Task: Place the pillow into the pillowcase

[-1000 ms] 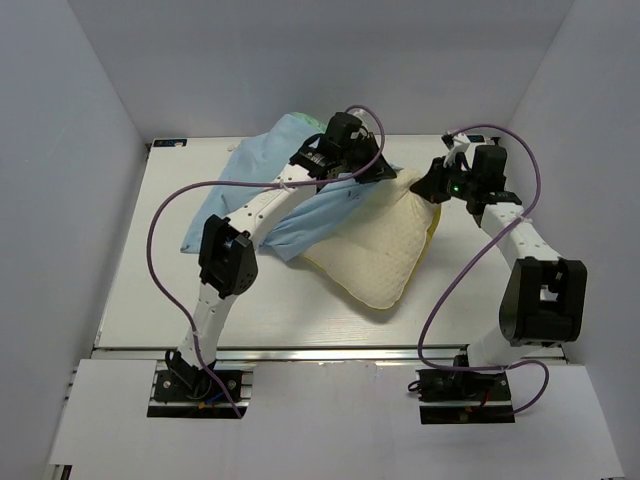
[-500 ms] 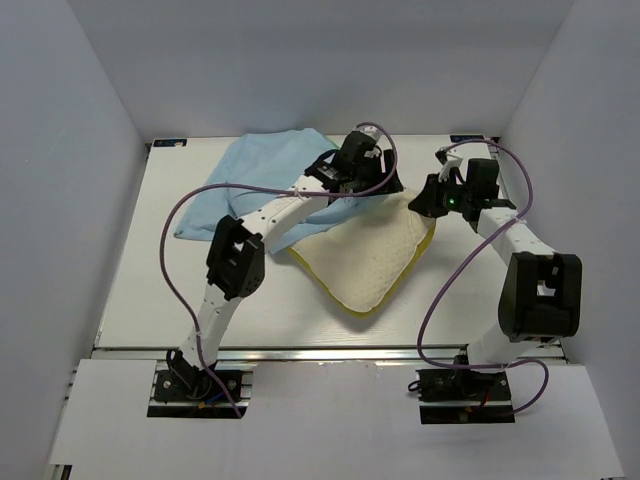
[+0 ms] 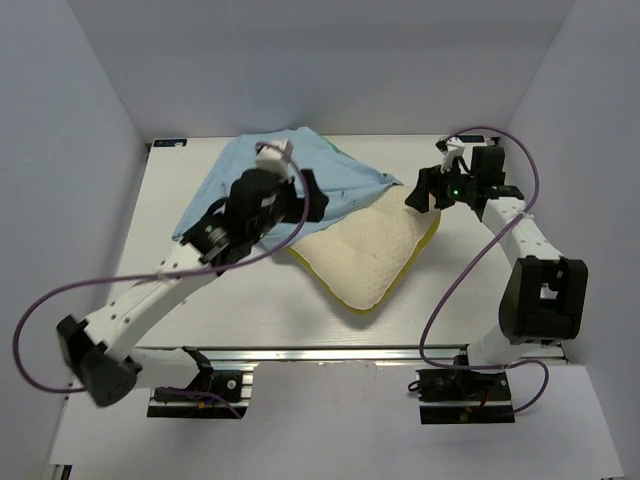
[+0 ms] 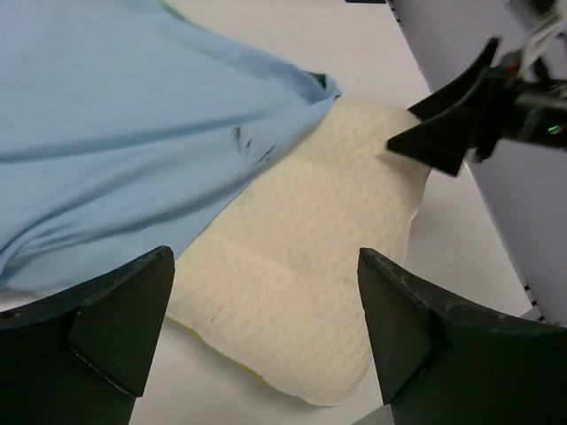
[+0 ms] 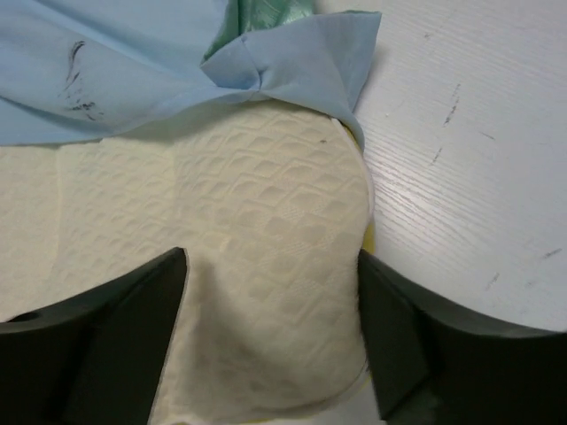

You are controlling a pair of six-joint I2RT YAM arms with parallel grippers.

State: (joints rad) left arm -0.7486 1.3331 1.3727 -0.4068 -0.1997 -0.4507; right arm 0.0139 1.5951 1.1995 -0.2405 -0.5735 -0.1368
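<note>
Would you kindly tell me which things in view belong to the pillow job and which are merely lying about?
Belongs to the job:
- pillow, lying partly under the pillowcase
- pillowcase
- left gripper and right gripper, both open and holding nothing

Just there:
- table
- purple cables on the arms

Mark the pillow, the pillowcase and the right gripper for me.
pillow (image 3: 372, 255): top view, middle of its dimpled cream face.
pillowcase (image 3: 350, 182): top view, light blue fabric lying over the pillow's far edge.
right gripper (image 3: 415, 192): top view, between its open fingertips.
</note>
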